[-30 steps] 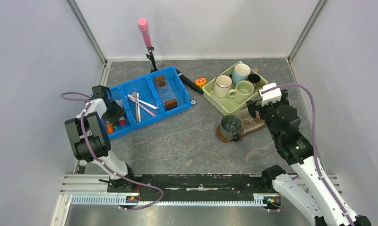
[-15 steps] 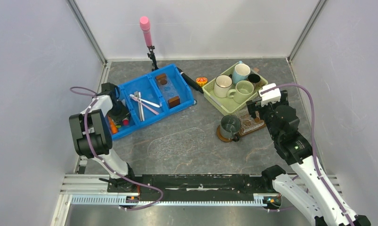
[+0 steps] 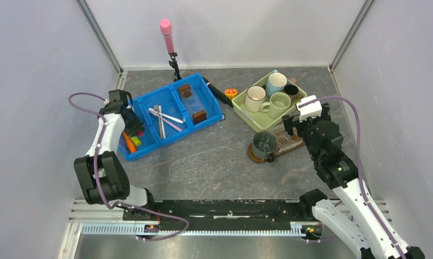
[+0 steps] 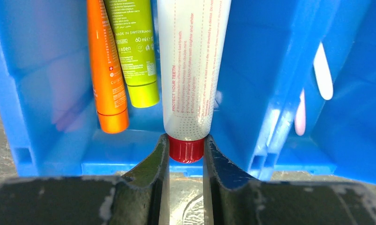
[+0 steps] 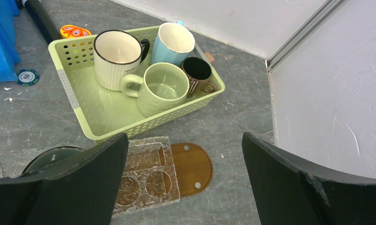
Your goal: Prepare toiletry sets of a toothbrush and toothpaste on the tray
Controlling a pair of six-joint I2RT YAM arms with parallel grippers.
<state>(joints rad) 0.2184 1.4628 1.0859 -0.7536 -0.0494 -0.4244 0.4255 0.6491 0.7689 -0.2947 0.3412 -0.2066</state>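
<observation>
My left gripper (image 4: pixel 186 143) is shut on the red cap of a white toothpaste tube (image 4: pixel 193 61), over the left compartment of the blue bin (image 4: pixel 36 70). An orange tube (image 4: pixel 106 70) and a green tube (image 4: pixel 132 51) lie beside it. White and pink toothbrushes (image 3: pixel 163 117) lie in the middle compartment. The dark-brown wooden tray (image 5: pixel 195 166) carries a clear acrylic holder (image 5: pixel 143 178) and a dark green mug (image 3: pixel 263 143). My right gripper (image 5: pixel 185 140) is open and empty above the tray. From above, the left gripper (image 3: pixel 129 120) is at the bin's left end.
A pale green basket (image 5: pixel 83 117) behind the tray holds several mugs, among them cream (image 5: pixel 114 58), blue (image 5: pixel 174 42) and green (image 5: pixel 162 89). A pink-tipped stand (image 3: pixel 168 40) is at the back. A black cylinder (image 3: pixel 217 94) lies between bin and basket. Walls close in on both sides.
My left arm has stretched out and its gripper has shifted up and back over the bin's left compartment. The blue bin has turned slightly. The right arm has not moved.
</observation>
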